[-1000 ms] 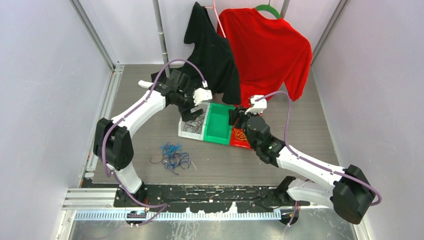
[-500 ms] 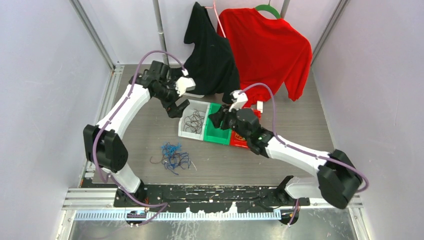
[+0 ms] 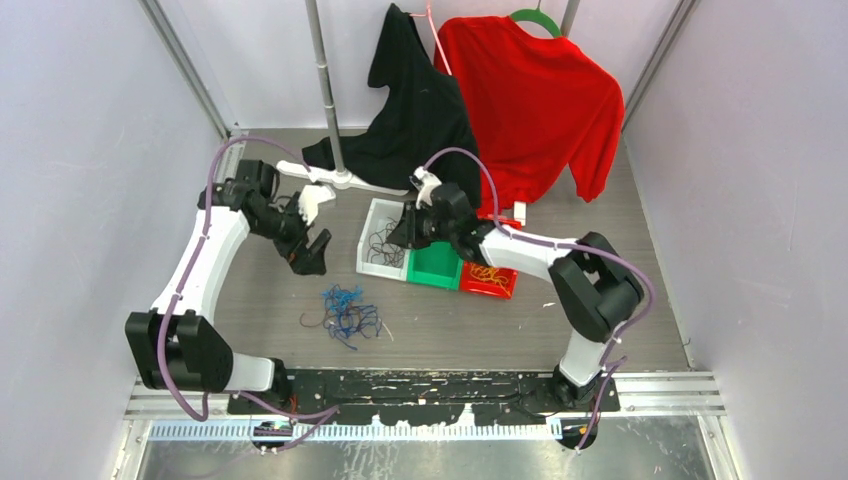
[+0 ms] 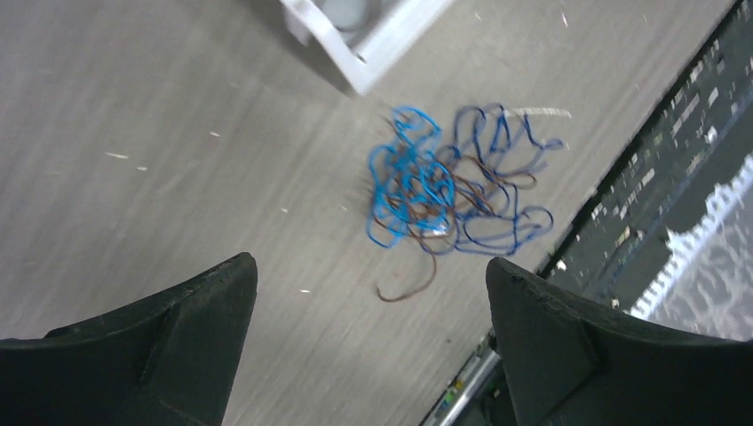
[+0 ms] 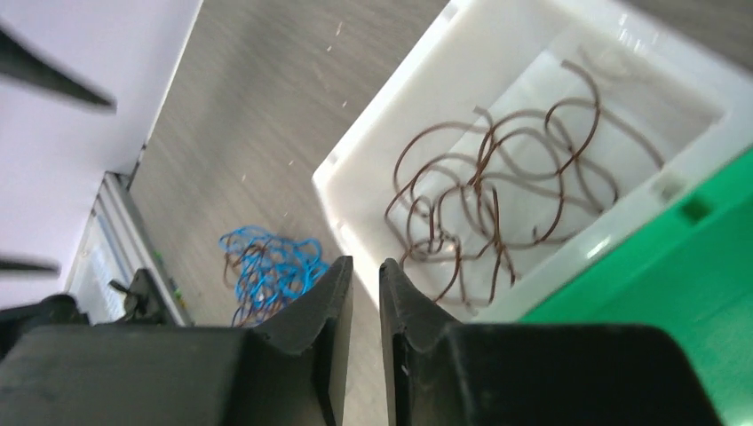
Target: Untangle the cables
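**A:** How did the left gripper (image 4: 371, 275) stand?

**B:** Its fingers were spread wide, with nothing between them. Just ahead of the tips lay the blue-and-brown tangle (image 4: 444, 191), loose on the table (image 4: 133, 133) and untouched. Beyond the tangle, a corner of the white bin (image 4: 373, 44) showed.

**A:** And the right gripper (image 5: 364, 275)?

**B:** Its fingers were pressed almost together, with only a slit between them, and I saw nothing pinched there. It hung over that bin's near wall. Ahead and to the right of its tips, brown strands (image 5: 497, 195) lay curled on the bin floor. Ahead and to the left, past the wall, the same tangle lay on the table. The green bin (image 5: 657, 293) sat close on its right.

**A:** How far along was the job?

**B:** Well along, I judged, but not finished. The brown strands were in the white bin and orange strands (image 3: 488, 275) were in the red bin (image 3: 505, 290). The green bin held nothing I could see. What was left was that one knot, its blue wires still wound up with some brown ones.

**A:** Was anything unclear?

**B:** Yes. The right arm covered part of the green and red bins from above, and the wrist view cut the green bin off. Both wrist views were blurred, so I couldn't tell how the knot's strands crossed.
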You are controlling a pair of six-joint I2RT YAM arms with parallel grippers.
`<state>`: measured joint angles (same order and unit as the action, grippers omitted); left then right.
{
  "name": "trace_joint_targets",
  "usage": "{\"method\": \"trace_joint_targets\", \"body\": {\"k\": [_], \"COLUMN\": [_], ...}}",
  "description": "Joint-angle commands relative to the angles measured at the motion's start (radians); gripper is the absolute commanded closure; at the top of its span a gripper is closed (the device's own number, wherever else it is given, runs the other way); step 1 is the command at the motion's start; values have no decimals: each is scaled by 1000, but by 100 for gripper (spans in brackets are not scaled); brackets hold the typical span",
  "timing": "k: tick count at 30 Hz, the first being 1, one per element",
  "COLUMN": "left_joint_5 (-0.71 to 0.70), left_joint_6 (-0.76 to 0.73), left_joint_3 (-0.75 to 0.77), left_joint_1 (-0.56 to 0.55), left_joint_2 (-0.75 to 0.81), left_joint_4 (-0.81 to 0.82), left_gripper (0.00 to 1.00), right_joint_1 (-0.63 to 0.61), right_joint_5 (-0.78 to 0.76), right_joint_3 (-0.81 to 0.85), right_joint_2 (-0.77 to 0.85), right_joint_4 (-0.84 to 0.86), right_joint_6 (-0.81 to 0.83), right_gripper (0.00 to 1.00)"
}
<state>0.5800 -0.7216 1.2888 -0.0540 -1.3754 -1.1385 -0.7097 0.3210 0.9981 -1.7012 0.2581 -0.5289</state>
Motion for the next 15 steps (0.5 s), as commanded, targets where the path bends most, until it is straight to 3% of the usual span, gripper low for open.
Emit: {"method": "trace_joint_targets", "body": {"k": [1,12,15], "left_joint_5": [33,-41,-70], "left_joint_6": [-164,-432,-415], "left_joint_3": [-80,-393,-463], "left_joint_1": [1,-6,-37], "left_joint_2": [54,239,250], "left_joint_4": [-124,-103,-44], "left_gripper": [0,2,5], "right_joint_1": [5,-29,-37], "right_joint_5": [-18,-142,-184], "right_joint_3": [176,296,248], "right_joint_2": [-84,-199,-123], "right_joint_4": [-96,-175,-113], "right_joint_6": [78,148,158], "right_gripper": [79,87,77]}}
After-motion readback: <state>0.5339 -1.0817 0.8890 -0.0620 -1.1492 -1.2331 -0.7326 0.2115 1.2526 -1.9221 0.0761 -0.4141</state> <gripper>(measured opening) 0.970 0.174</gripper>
